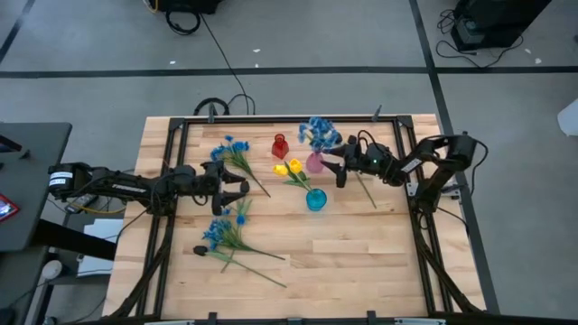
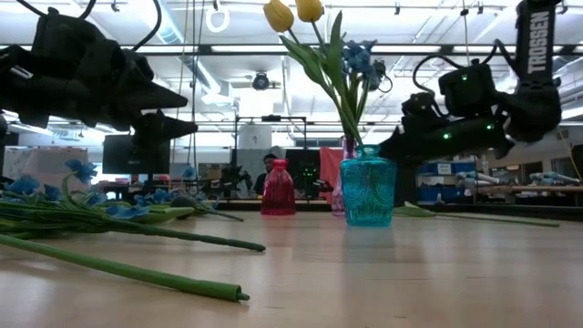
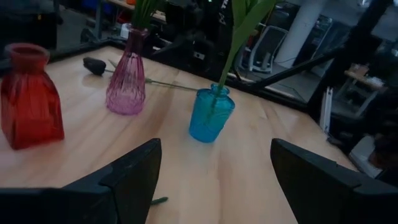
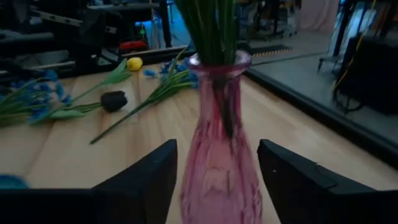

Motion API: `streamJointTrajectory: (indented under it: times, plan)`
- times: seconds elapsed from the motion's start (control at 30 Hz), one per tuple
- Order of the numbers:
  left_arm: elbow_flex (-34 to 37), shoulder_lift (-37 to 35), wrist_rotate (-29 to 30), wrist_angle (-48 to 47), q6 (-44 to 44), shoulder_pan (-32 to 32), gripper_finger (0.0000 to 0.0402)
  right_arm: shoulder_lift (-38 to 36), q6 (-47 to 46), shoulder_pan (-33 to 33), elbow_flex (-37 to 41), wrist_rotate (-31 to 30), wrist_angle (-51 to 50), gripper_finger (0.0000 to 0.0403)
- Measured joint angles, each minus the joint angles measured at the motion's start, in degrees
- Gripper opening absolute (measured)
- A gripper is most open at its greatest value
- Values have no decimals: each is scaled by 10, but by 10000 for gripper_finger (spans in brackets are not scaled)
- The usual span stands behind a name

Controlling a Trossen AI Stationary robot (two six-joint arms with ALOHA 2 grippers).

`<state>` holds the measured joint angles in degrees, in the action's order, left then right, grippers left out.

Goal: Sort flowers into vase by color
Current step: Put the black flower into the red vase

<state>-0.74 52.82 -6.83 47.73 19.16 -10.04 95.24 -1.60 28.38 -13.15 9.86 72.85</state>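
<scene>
- Green stems (image 2: 127, 270) lie nearest the low camera across the table (image 1: 361, 262), their cut ends bare; blue sprays (image 1: 221, 233) sit at their far ends, just beside the left gripper (image 1: 242, 187).
- Open wood stretches below the right gripper toward the table's near edge; a dark metal frame rims the table, and the right arm's base stands close to the right rim.
- "TROSSEN" reads in white down the right arm's upper link (image 2: 539, 41); no other writing is legible.
- Right gripper (image 4: 214, 180): fingers apart, one on each side of the pink vase (image 4: 221, 149), not clearly pressing on it. Green stems of a blue spray (image 1: 320, 134) stand in that vase.
- Left gripper: fingers spread wide, holding nothing, hanging over the table well apart from the vases.
- Ahead of the left gripper stands the teal vase (image 3: 211, 114) with yellow tulips (image 1: 289, 168); the red vase (image 3: 30, 93) stands beside the pink one.
- Another blue spray (image 1: 235, 150) lies just behind the left gripper.
- One dark bloom (image 4: 114, 101) and a yellow bud (image 4: 134, 63) lie on the wood beyond the pink vase, apart from the right gripper.
</scene>
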Motion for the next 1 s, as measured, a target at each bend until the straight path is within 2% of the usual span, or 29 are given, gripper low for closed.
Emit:
streamJointTrajectory:
  times: [0.07, 0.17, 0.27, 0.37, 0.53, 0.73, 0.83, 1.0]
  plan:
    - [-10, 0, -2, -36, 26, -4, 307, -27, -4, -1, 7, 3, -36, 249]
    - [-47, 0, -3, -143, 31, -9, 307, -78, -18, -4, 8, -7, -117, 266]
    - [-95, 0, 41, -281, 0, -9, 307, -139, -33, -10, 7, -48, -217, 271]
    - [-132, 0, 92, -376, -28, -10, 307, -202, -44, -18, -2, -111, -337, 266]
    - [-155, 0, 129, -431, -25, -16, 307, -282, -163, -29, -51, -177, -542, 246]
    - [-155, 1, 124, -466, -8, -72, 307, -291, -236, -45, -135, -219, -810, 224]
    - [-156, 1, 100, -471, 3, -96, 307, -288, -239, -58, -179, -219, -892, 216]
    - [-202, 1, 88, -561, -7, -102, 307, -296, -259, -88, -224, -209, -965, 207]
